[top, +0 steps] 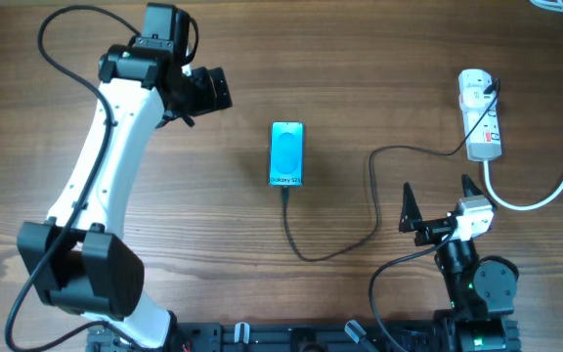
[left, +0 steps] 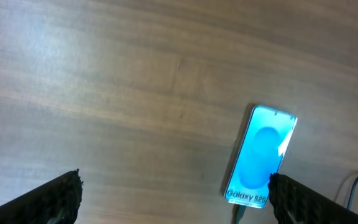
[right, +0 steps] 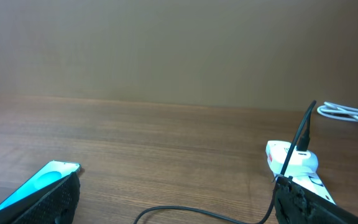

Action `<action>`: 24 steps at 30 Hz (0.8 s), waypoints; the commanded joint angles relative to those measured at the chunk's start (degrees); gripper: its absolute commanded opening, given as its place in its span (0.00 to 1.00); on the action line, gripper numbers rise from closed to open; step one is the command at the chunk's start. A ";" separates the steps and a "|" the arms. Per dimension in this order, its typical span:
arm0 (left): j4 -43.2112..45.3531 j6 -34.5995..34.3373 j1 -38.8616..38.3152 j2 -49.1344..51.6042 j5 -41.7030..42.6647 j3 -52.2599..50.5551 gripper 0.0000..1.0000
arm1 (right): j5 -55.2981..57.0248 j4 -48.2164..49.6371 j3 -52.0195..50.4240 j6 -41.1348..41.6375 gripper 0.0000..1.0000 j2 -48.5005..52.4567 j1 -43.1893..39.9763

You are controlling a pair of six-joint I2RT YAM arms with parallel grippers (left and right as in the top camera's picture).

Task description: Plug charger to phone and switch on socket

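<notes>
Arms apart, left arm [top: 94,168] outstretched (fingers [left: 51,199] spread), right arm [top: 477,272] folded.

Phone [top: 286,154] mid-table [top: 115,29], socket [top: 480,115] far right.
The charger [top: 330,252] runs from the phone's near end, loops toward the robot, then right to the socket's far end. Left gripper [top: 225,90] sits left of the phone, right gripper [top: 436,186] before the socket.

The left arm [top: 96,156] stretches from seven o'clock up to eleven o'clock, its left gripper [top: 215,90] open wide, and the right gripper [top: 438,196] at five o'clock points up, open wide too.
</notes>
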 commanded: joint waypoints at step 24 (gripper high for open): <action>0.79 -0.52 -0.20 -14.03 1.53 -15.93 1.00 | -0.07 0.26 -0.13 0.44 1.00 -0.79 -0.20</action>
